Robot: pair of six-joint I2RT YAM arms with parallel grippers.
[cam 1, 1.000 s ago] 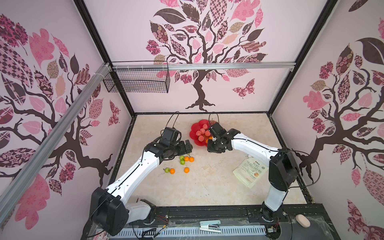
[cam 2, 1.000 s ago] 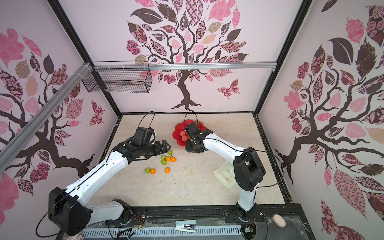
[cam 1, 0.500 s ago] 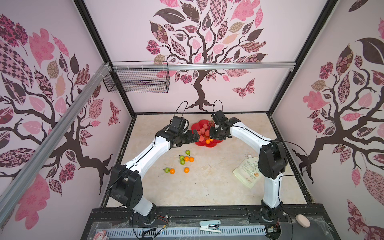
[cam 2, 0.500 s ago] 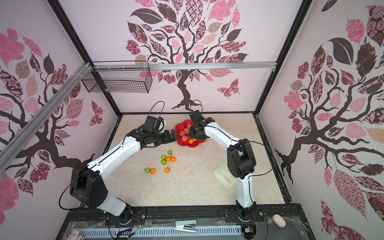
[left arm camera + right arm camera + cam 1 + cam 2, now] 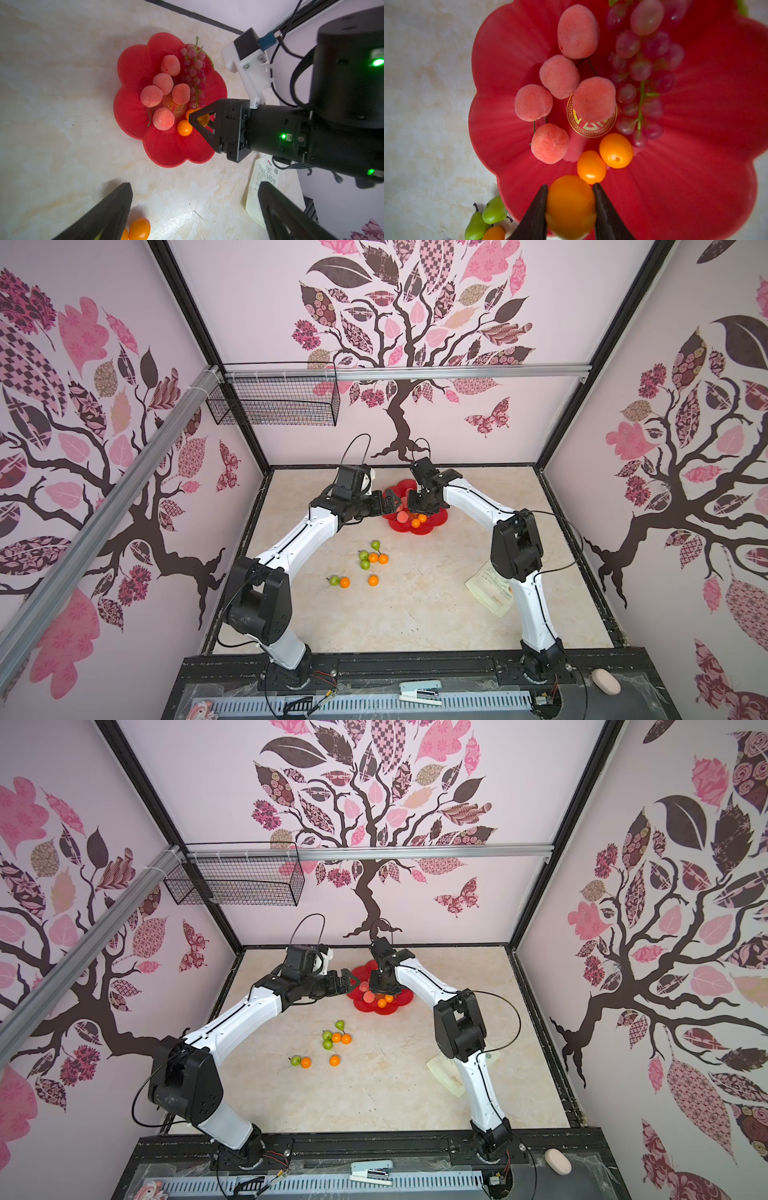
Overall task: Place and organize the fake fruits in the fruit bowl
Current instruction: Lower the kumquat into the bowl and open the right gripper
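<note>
Right wrist view showed the right gripper (image 5: pixel 570 186) clamped on a smooth, glossy orange (image 5: pixel 571 207), its dark tapered fingers (image 5: pixel 533 220) pressed against either side of the fruit over one lobe of the fruit bowl (image 5: pixel 695 176). The fruit was held clear of the dish.

The bowl was a shallow red dish, scalloped like a flower and faintly ribbed toward a round gold emblem (image 5: pixel 591 129) at its centre. It stood on the marbled tabletop (image 5: pixel 415 614) close to the far edge, about midway along it.

Inside lay five matte, fuzzy pink peaches (image 5: pixel 559 76) with thin dark stems, touching in a loose chain; one covered part of the emblem. Beside them lay a long grape bunch (image 5: pixel 641 68) of translucent dark-red beads on a green stalk. Two small shiny oval oranges (image 5: pixel 591 167) sat touching each other just beside the emblem.

The left gripper (image 5: pixel 195 185) stood spread wide, holding nothing, just beside the bowl's rim on the side toward the left edge.

Near the middle of the tabletop, both top views showed a touching cluster of green pears and oranges (image 5: pixel 372 558). Toward the front edge lay a pear-and-orange pair (image 5: pixel 338 581) and a lone orange (image 5: pixel 373 580), slightly apart.

A flat cream printed pouch (image 5: pixel 492 589) lay near the right edge. A black wire basket (image 5: pixel 274 406) hung above the far left corner.
</note>
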